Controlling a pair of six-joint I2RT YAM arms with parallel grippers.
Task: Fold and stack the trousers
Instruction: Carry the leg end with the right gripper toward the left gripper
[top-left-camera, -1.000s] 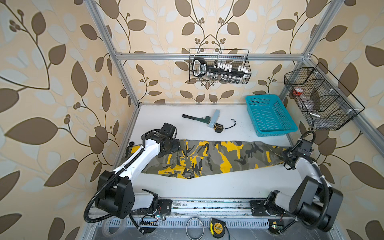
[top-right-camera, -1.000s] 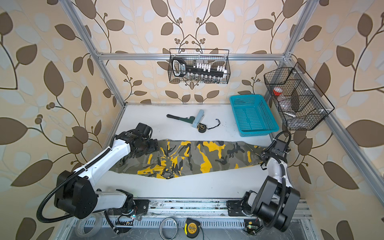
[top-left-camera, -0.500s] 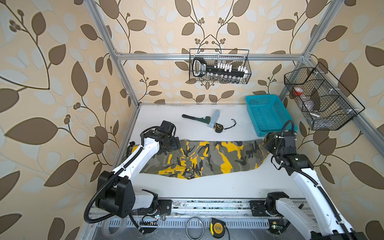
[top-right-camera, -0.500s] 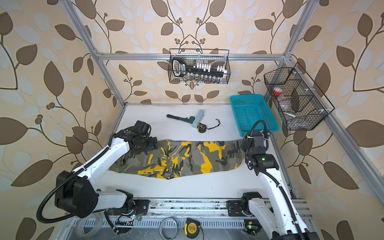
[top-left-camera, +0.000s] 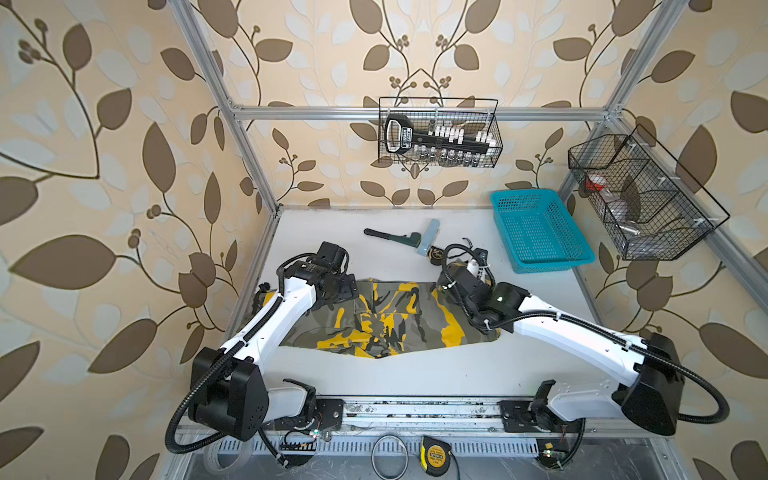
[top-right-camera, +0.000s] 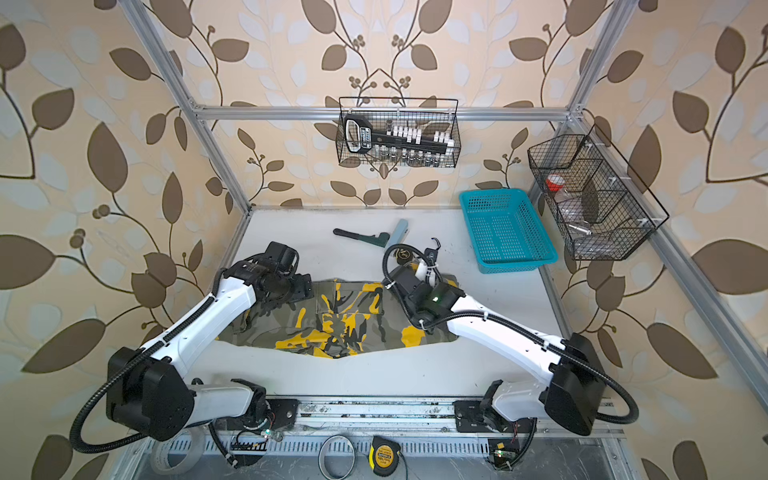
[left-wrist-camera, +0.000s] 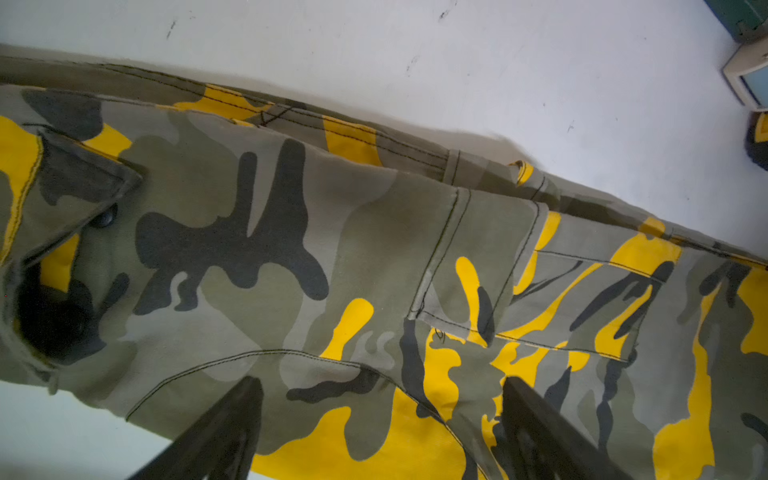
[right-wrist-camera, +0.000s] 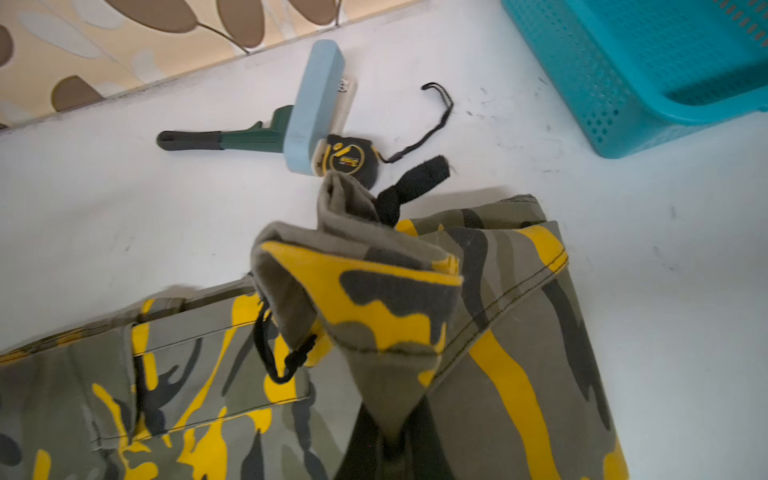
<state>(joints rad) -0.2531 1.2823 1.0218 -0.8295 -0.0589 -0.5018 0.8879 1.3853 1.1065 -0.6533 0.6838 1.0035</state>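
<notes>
Trousers (top-left-camera: 374, 320) lie flat mid table (top-left-camera: 415, 374), leg end doubled over twd centre. R gripper (right-wrist-camera: 388, 436) clenched on the lifted leg hem. L gripper (left-wrist-camera: 380, 384) spread wide over waist end, holding nothing.

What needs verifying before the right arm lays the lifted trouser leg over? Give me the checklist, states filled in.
1. Hem of the trousers held by the right gripper: ok, jaws shut on cloth.
2. Waist end anchored by the left gripper: not ok, jaws open, nothing held.
3. The black strap at the hem clear of the tape measure: cannot tell.
4. Nothing lying on the middle of the trousers: ok.
5. The basket apart from the cloth: ok.
</notes>
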